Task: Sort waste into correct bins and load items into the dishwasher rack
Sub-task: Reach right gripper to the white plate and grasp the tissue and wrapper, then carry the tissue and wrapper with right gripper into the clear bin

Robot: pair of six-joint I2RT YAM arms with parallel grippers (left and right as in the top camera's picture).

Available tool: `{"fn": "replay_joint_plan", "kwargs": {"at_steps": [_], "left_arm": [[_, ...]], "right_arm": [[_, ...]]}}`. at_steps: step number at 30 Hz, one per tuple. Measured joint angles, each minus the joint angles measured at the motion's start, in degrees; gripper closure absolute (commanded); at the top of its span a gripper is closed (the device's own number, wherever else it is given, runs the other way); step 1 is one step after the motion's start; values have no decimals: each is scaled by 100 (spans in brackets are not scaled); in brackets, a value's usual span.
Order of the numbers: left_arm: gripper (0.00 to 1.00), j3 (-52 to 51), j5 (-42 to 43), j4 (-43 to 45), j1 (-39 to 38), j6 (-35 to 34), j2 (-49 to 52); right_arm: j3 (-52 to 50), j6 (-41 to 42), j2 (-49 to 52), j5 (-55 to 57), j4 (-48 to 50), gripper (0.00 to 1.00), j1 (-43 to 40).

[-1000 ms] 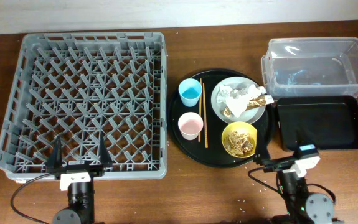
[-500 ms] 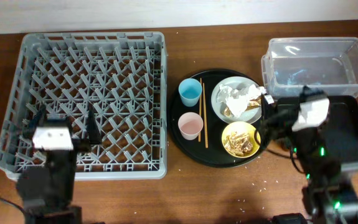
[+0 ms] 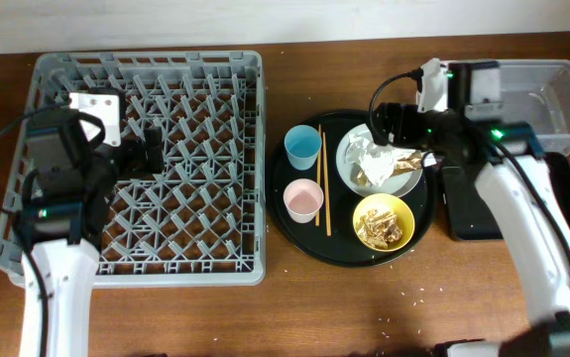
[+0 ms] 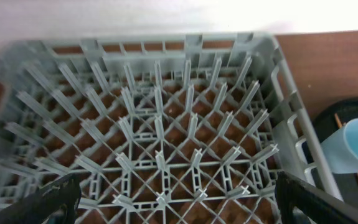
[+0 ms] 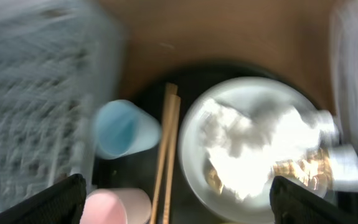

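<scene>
Surface: brown wooden worktop (image 3: 265,317), with a pale wall (image 3: 265,25) along its far edge.
Right claw: the right claw (image 3: 384,121) has its fingers spread wide with nothing between them. It hangs over the far rim of the white plate (image 3: 347,159). Its own wrist view is blurred.
Waste: the tissue (image 3: 372,156) lies on the plate, below and just nearward of this claw. It is crumpled, with no clear long axis. The wrapper (image 3: 410,159) touches its right side, long axis running left to right.
Nearer arm: the right; the left is well apart, toward the left edge.
Bins: the clear tub (image 3: 552,99) sits at the far-right corner, with the black rectangular tray (image 3: 460,213) just nearward of it. Both lie to the right of the plate.
Next move, as judged: a short descent onto the tissue, then a carry rightward.
Other items: the yellow bowl (image 3: 362,208) with food scraps (image 3: 384,230), the blue cup (image 3: 302,147), the pink cup (image 3: 303,201) and the chopsticks (image 3: 322,188), long axis far-to-near, share the round black tray (image 3: 289,233) at mid-worktop.
Left claw: the left claw (image 4: 177,186) has its fingers wide apart and empty. It hangs over the middle of the rack (image 3: 27,248), which fills the left side of the worktop.
Change: half a second earlier the right claw was nearward, beside the yellow bowl; it now stands at the plate's far rim. The left claw has gone from the rack's near-left part toward its middle. Nothing on the round tray has shifted.
</scene>
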Motion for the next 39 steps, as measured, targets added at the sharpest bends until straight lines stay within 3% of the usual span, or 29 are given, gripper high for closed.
{"fn": "replay_joint_plan", "kwargs": {"at_steps": [2,4,10,12,14,16,19,23,26,28,31,32,33,34,35,39], "left_arm": [[0,4,9,-2,0,-2,420],[0,4,20,4,0,-2,691],[0,4,20,-2,0,0,1346],[0,4,20,0,0,0,1456],[0,4,20,-2,0,0,1502],[0,4,20,-2,0,-2,1502],[0,4,20,-2,0,0,1502],[0,4,22,-4,0,0,1502],[0,4,22,-7,0,-2,1502],[0,4,22,-2,0,0,1502],[1,4,20,-2,0,0,1502],[1,4,20,-2,0,-2,1502],[0,4,20,-7,0,0,1502],[0,4,20,2,0,0,1502],[0,4,22,0,0,0,1502],[0,4,20,-2,0,0,1502]], "right_arm": [[0,1572,586,879,-170,1,66],[0,2575,940,1515,-177,1,214],[13,3923,2140,2138,-17,1,470],[13,4035,2450,2173,76,14,470],[13,4113,2662,2186,286,39,472],[15,4131,2774,2227,435,96,474],[17,4072,2828,2205,533,96,474],[295,3147,2802,1781,260,96,474],[1412,2581,2352,1530,-811,96,376],[2229,2444,1744,1556,-1161,96,17],[2590,2288,1204,1692,-1209,96,-992],[2575,2282,1276,1808,-1222,95,-1311],[2540,2271,1429,1932,-1182,80,-1541],[2514,2258,1628,1998,-1021,37,-1687],[2476,2247,1875,2055,-848,2,-1799],[2430,1589,2446,2046,-557,1,-1891]]}}
